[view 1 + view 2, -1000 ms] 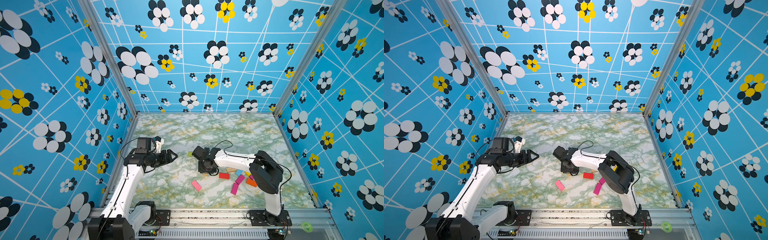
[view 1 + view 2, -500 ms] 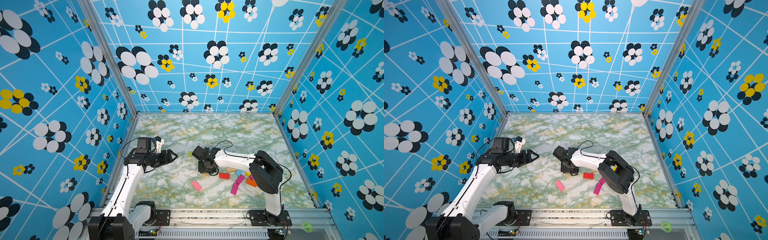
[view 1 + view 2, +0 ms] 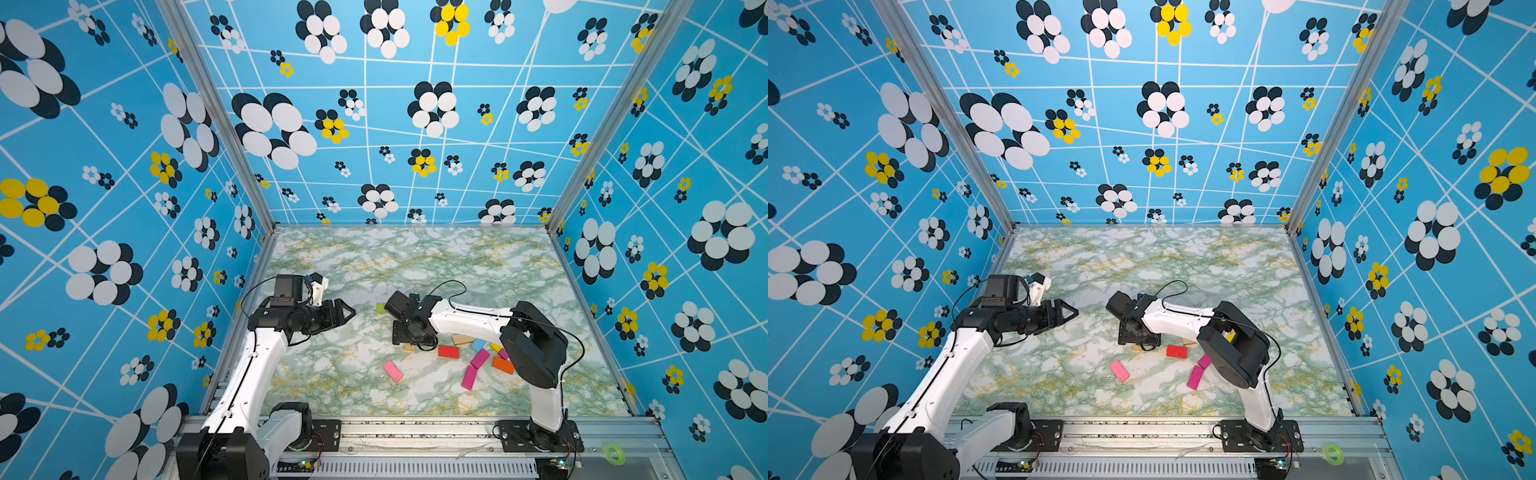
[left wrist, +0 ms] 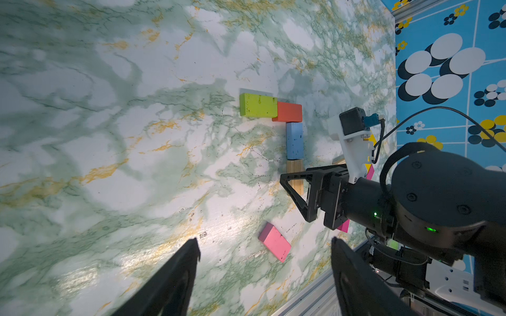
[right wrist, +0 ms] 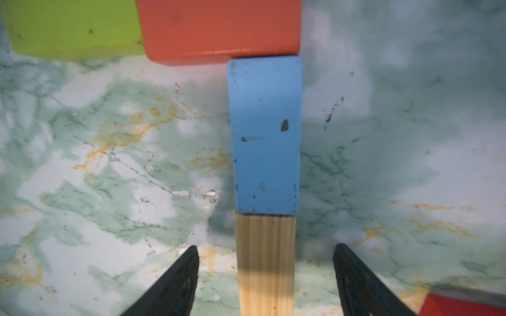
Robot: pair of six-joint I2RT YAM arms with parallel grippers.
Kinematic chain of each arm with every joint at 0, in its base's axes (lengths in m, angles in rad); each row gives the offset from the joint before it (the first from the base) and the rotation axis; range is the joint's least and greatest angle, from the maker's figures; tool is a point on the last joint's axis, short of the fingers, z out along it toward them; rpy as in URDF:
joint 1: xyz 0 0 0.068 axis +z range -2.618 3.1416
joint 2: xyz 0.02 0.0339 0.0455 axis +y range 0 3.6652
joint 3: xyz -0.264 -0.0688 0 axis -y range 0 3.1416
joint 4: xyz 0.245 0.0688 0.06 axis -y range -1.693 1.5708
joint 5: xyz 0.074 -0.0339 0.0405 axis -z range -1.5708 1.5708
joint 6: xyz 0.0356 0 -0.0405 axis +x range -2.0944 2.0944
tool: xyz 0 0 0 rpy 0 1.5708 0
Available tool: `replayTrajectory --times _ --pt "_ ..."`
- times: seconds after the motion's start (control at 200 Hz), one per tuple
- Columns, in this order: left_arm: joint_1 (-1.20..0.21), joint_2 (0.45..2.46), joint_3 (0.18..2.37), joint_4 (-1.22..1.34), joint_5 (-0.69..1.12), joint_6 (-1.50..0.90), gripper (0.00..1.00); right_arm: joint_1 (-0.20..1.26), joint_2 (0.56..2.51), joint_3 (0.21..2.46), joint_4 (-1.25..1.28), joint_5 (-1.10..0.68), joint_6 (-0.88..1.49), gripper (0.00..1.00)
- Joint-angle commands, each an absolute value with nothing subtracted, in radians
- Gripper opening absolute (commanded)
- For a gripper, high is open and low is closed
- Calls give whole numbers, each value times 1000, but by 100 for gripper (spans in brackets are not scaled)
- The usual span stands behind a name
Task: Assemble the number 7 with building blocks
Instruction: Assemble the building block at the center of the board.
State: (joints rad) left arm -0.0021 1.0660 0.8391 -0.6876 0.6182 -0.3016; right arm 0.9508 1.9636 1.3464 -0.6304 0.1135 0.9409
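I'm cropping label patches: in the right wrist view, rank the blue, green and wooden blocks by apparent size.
1. blue block, whole
2. green block, cut by the frame edge
3. wooden block, also cut off

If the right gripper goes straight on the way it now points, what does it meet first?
Most likely the table: the right gripper points down with open jaws either side of the wood block. Its height is unclear.

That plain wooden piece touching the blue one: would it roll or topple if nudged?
Probably neither: the wooden block lies flat on its broad face, so it would likely slide. It looks solid and grained, so hardly bendy. Its end meets the blue block, so a lengthwise push would probably shift both.
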Motion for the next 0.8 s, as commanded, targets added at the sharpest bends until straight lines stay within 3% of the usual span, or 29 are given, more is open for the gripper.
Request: replayTrajectory --times 0.0,0.285,0.795 --pt "-11 1074 827 -686 636 -284 79 974 1847 1299 -630 116 999 81" --pt "-13 1062 827 -689 623 -285 79 1068 1694 1202 -513 85 1090 88" --pt "-21 1066 828 -693 611 -283 79 1066 1823 1194 -417 -34 1090 89"
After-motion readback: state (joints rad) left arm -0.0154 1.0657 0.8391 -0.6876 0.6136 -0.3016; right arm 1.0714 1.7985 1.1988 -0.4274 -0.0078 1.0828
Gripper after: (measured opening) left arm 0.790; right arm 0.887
